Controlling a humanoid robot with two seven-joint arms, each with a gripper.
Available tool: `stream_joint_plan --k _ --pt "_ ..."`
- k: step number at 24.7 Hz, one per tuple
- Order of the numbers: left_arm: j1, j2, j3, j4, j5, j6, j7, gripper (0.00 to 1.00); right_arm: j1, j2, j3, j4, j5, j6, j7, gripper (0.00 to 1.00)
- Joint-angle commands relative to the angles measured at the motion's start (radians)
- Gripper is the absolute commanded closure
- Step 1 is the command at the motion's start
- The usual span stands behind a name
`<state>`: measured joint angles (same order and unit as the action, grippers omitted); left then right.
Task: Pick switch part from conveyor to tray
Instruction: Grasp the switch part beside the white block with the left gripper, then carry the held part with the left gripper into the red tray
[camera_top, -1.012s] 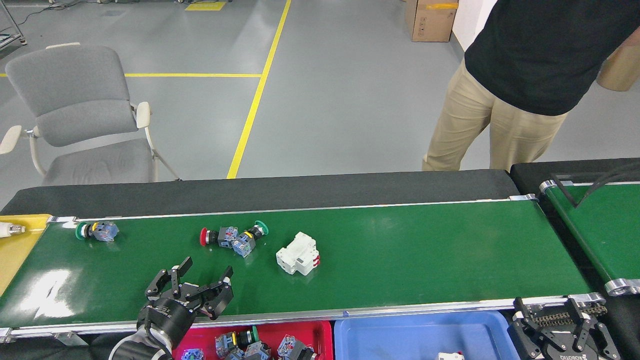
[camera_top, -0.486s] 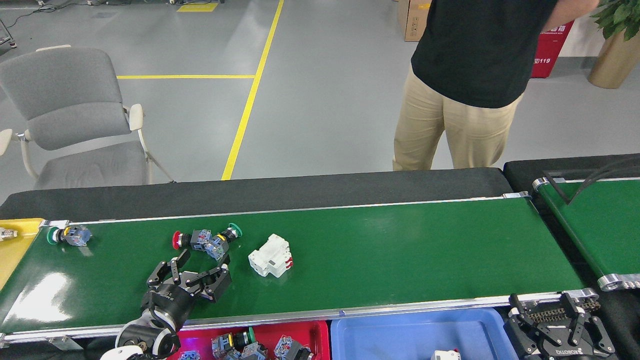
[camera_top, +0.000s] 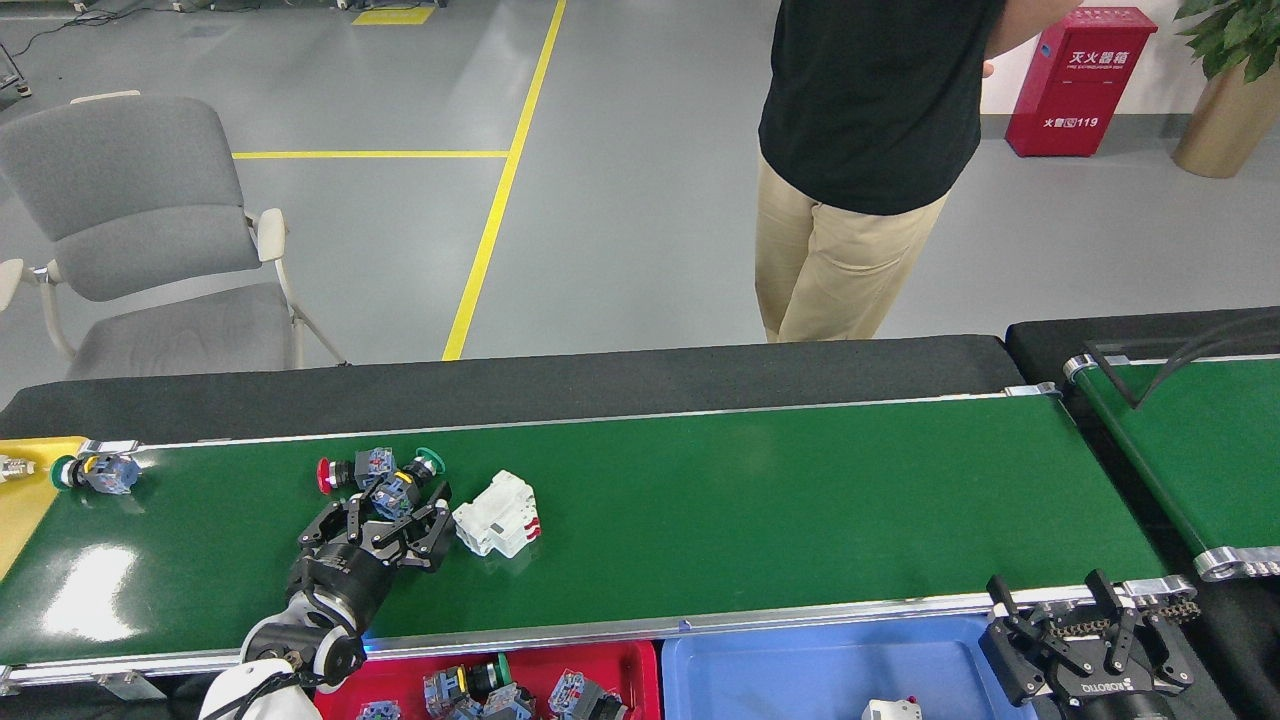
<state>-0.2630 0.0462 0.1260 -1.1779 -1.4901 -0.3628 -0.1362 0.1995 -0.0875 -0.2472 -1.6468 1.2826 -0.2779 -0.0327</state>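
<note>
Partly hidden: my left gripper (camera_top: 385, 512) covers the near side of the yellow-collared switch part (camera_top: 392, 492), so I cannot tell whether the fingertips touch it. Its black fingers are spread apart around that part, clamping nothing that I can see. My left arm is cut off at the bottom edge.

Right gripper (camera_top: 1062, 612): black, chain-linked fingers splayed wide and holding nothing, above the near rail at bottom right; its base is cut off by the frame.

Conveyor (camera_top: 800, 500): long glossy green belt with silver aluminium rails and white glare patches at its left end.

On the belt:
- red-capped switch part (camera_top: 345, 471), clear-and-grey body, lying on its side and touching the yellow-collared one;
- green cap (camera_top: 429, 462) at the far end of the yellow-collared part;
- white blocky breaker (camera_top: 496, 514) with red marks, tilted, just beside the gripper's right fingers;
- green-capped switch part (camera_top: 90, 472) at the far left end, well apart from the rest.

Containers:
- red tray (camera_top: 640, 660), cut off below, holding several jumbled switch parts;
- blue tray (camera_top: 800, 670), cut off, one white piece showing at its bottom edge;
- yellow tray (camera_top: 30, 500) at far left, cut off, a small metallic item in it, too small to name.

Beyond the belt: a person (camera_top: 860, 150) in a black shirt and tan trousers, head out of frame; grey padded chair (camera_top: 140, 220); red box (camera_top: 1078, 80).
</note>
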Motion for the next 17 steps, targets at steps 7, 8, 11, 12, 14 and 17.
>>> stream_joint_plan --k 7,8,11,12,14,17 --pt "0.156 0.003 -0.002 -0.284 0.011 -0.202 0.056 0.89 -0.012 -0.008 -0.001 -0.010 0.000 0.005 0.000 0.00" --pt "0.176 0.001 -0.002 -0.325 0.019 -0.226 0.056 0.89 -0.011 -0.008 -0.001 -0.010 0.000 0.005 0.000 0.00" --pt "0.266 0.003 -0.003 -0.444 0.037 -0.298 0.049 0.83 -0.008 -0.005 -0.001 -0.010 0.000 0.008 0.000 0.00" --pt "0.306 0.007 -0.003 -0.482 0.040 -0.333 0.049 0.80 -0.009 -0.005 -0.001 -0.010 0.000 0.011 0.000 0.00" --pt "0.386 0.007 -0.002 -0.548 0.071 -0.423 0.049 0.75 -0.009 -0.005 -0.003 -0.011 0.000 0.012 0.000 0.00" --pt "0.522 -0.009 0.001 -0.603 0.093 -0.423 0.047 0.26 -0.009 -0.003 -0.007 -0.019 0.000 0.012 0.000 0.00"
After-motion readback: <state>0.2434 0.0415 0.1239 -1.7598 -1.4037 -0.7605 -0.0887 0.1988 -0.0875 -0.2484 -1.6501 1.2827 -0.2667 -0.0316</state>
